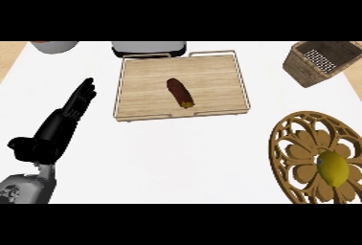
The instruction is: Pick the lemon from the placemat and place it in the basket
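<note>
A yellow lemon lies on a round wooden cut-out placemat at the lower right of the head view. The woven basket stands at the upper right, tilted, with nothing inside. My left hand rests at the left side of the counter, fingers straight and pointing up, far from the lemon. My right hand does not show anywhere.
A wooden tray with metal handles sits in the upper middle and holds a dark reddish-brown sweet potato. Behind it stands a grey and white appliance. A grey bowl-like object is at the top left.
</note>
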Available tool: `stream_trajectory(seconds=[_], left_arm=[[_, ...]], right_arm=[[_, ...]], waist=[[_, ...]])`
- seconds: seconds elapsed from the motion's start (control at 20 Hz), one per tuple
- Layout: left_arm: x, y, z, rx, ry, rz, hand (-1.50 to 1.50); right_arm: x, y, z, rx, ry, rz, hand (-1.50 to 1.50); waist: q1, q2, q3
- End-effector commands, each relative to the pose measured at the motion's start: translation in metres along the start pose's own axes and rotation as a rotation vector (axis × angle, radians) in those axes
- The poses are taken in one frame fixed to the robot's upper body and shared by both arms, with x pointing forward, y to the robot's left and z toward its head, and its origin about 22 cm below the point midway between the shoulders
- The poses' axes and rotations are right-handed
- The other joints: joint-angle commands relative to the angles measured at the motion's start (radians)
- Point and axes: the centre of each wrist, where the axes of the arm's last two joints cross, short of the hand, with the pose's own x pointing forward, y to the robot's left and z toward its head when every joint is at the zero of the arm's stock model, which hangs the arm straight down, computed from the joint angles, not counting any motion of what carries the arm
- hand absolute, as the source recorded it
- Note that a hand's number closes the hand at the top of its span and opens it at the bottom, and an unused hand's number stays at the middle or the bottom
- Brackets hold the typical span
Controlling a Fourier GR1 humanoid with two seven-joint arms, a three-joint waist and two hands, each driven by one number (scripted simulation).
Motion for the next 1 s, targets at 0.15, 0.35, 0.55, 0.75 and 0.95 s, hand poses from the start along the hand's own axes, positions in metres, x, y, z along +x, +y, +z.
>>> stream_trajectory(seconds=[0.15, 0.35, 0.55, 0.75, 0.95], left_arm=[[-0.006, 0.002, 0.004, -0.003, 0.010, 0.007, 0.00], [-0.003, 0.002, 0.004, 0.012, -0.008, 0.016, 0.00], [-0.002, -0.003, 0.006, -0.017, -0.012, -0.001, 0.00], [0.000, -0.008, -0.011, -0.026, -0.009, -0.005, 0.00], [0.011, -0.006, -0.014, -0.022, -0.023, 0.006, 0.00]], right_arm=[[-0.009, -0.019, 0.033, -0.005, 0.080, 0.000, -1.50], [-0.027, -0.029, 0.028, -0.033, 0.067, -0.036, -1.50], [-0.046, 0.021, 0.013, -0.056, 0.077, -0.100, -1.50], [-0.052, 0.042, -0.016, -0.071, 0.054, -0.105, -1.50], [-0.070, 0.073, -0.032, -0.096, 0.058, -0.096, -1.50]], waist=[[0.007, 0.003, 0.003], [0.014, 0.004, 0.003], [0.026, 0.007, 0.004], [0.030, 0.009, 0.004], [0.030, 0.009, 0.004]])
